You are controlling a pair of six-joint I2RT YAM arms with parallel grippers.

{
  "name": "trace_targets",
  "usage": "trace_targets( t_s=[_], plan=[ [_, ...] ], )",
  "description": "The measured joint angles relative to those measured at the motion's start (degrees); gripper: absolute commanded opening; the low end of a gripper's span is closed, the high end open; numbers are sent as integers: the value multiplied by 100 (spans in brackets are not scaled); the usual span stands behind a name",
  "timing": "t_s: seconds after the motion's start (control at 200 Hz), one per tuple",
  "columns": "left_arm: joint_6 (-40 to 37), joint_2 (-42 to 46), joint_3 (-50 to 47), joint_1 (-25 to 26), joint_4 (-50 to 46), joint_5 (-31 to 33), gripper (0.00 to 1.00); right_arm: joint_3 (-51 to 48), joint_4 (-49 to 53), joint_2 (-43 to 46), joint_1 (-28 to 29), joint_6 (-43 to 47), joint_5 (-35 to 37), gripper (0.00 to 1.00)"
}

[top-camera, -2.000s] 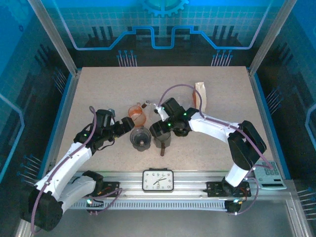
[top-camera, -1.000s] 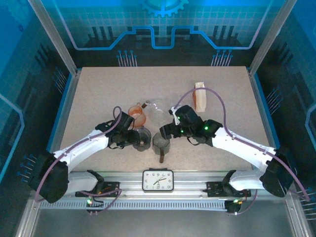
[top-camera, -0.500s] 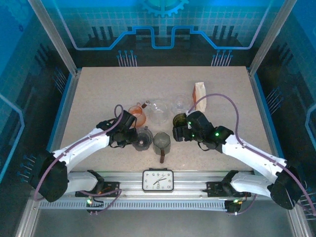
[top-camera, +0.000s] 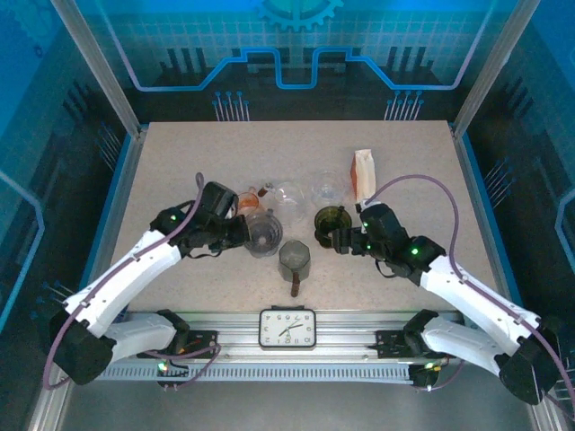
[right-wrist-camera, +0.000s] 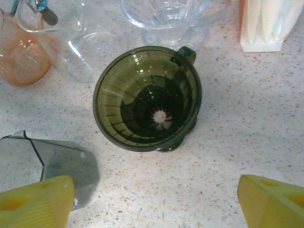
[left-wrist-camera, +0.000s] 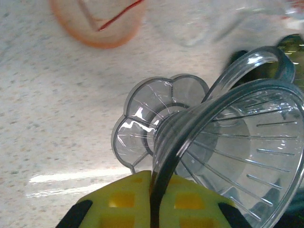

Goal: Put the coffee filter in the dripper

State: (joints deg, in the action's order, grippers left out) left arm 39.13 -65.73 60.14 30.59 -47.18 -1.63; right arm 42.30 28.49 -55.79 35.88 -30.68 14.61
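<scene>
Right pincer (right-wrist-camera: 154,202) hangs with its yellow fingers (right-wrist-camera: 35,199) spread wide at the bottom corners of the wrist view, holding nothing. The green dripper (right-wrist-camera: 147,97) stands upright in mid-frame just beyond them. Your left pincer (left-wrist-camera: 159,199) is clamped on the rim of the clear dripper (left-wrist-camera: 228,156), low in the centre of its own view. Farther off, in the upper right corner of the right wrist view, the coffee filters (right-wrist-camera: 268,21) sit as a white folded stack on the table. They lie beyond the green dripper and to its right, apart from both pincers. Expect paper: very light, limp, easy to crease, and prone to lifting several sheets at once. You probably want to pinch a single sheet gently by its free edge.
</scene>
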Motion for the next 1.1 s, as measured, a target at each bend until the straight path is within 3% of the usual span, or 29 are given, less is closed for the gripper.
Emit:
trace_targets(
  t_s=[0.41, 1.101],
  plan=[
    [-111, -874, 1106, 669, -361, -1071, 0, -214, 251, 286, -184, -2, -2, 90],
    [-354, -1510, 1106, 673, -389, -1067, 0, -223, 409, 409, -184, -2, -2, 90]
  ],
)
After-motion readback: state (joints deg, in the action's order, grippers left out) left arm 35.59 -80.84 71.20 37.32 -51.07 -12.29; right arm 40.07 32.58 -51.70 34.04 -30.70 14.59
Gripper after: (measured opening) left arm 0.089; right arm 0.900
